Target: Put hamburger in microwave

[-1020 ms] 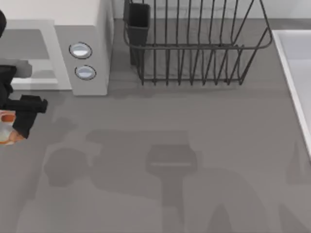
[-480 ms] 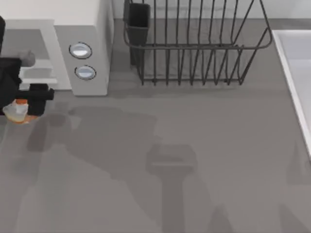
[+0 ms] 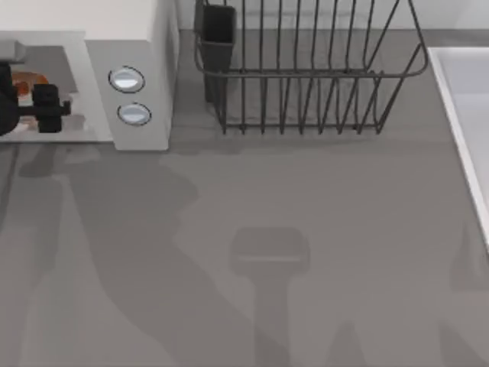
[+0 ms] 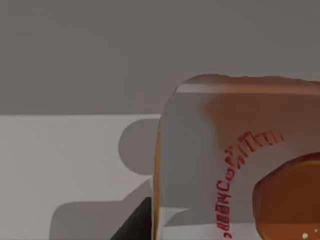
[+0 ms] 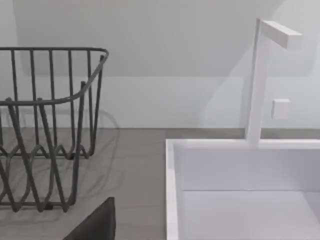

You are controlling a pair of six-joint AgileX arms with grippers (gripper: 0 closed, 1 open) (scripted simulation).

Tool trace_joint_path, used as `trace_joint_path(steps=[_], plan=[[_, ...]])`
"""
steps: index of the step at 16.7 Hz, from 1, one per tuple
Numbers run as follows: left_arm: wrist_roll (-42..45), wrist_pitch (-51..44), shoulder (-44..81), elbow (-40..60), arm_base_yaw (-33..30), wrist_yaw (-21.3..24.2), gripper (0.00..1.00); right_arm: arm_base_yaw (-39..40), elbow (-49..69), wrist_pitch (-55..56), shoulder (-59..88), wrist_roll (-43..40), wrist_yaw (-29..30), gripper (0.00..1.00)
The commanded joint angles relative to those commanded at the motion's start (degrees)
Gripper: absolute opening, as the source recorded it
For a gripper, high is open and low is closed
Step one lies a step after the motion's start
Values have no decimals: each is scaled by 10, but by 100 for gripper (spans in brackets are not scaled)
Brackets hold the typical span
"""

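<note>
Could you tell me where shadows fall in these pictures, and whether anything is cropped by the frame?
Top view: broad arm shadows cross the table; the left gripper sits at the frame's left edge. Left wrist view: the hamburger, cropped, casts a shadow behind it. Right wrist view: soft shadows on the wall.

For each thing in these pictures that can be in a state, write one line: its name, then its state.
microwave: open, grey cavity exposed.
hamburger: inside the cavity mouth, held by the left gripper.
left gripper: shut on the hamburger, reaching into the microwave.
wire rack: upright, nothing between its bars.
sink: basin bare, no water running from the tap.
</note>
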Motion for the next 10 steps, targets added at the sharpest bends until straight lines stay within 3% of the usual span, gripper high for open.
trace_joint_path(steps=[5,10], plan=[[3,247,30,-78,26,21,0,0,0,0,0,0,0,100],[4,349,54,-129,40,32,0,0,0,0,0,0,0,100]])
